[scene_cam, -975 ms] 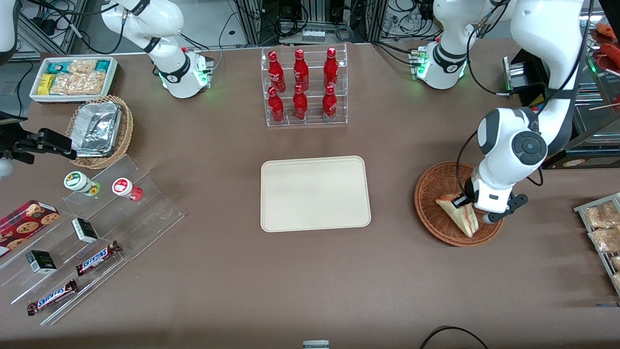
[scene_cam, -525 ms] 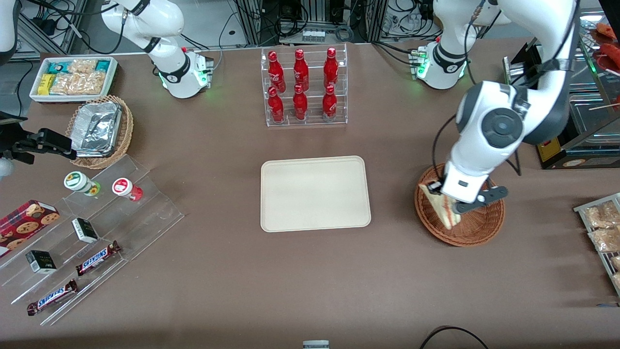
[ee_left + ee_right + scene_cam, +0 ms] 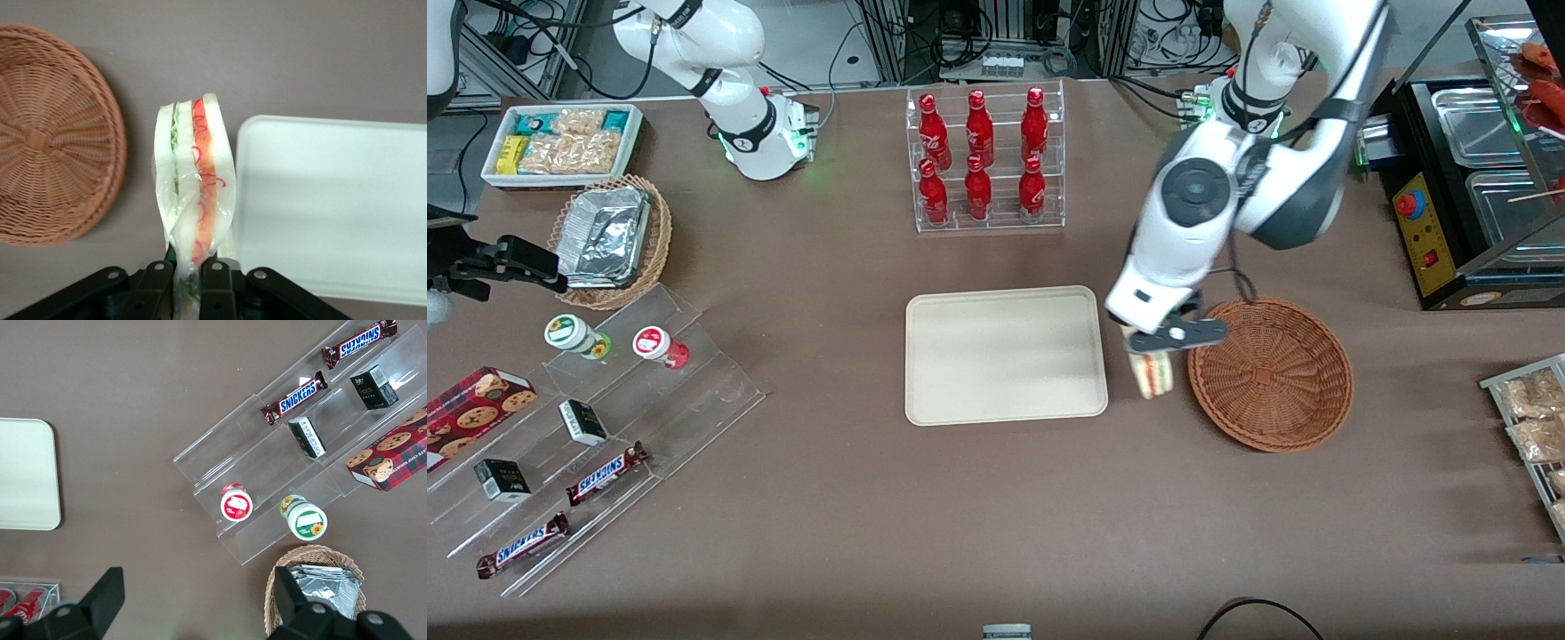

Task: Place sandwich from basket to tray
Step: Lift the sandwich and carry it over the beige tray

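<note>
Clamping the wrapped sandwich (image 3: 1152, 374) by its narrow end, the hand (image 3: 1161, 342) hung above the bare brown surface (image 3: 960, 516) in the gap between the basket (image 3: 1272, 373) and the tray (image 3: 1005, 354). The sandwich (image 3: 193, 187) dangled clear of both. Farther from the front camera stood a clear rack of red bottles (image 3: 984, 160), well apart from the hand's spot.

Reddish-brown woven basket (image 3: 1272, 373), cream tray (image 3: 1005, 356)
</note>
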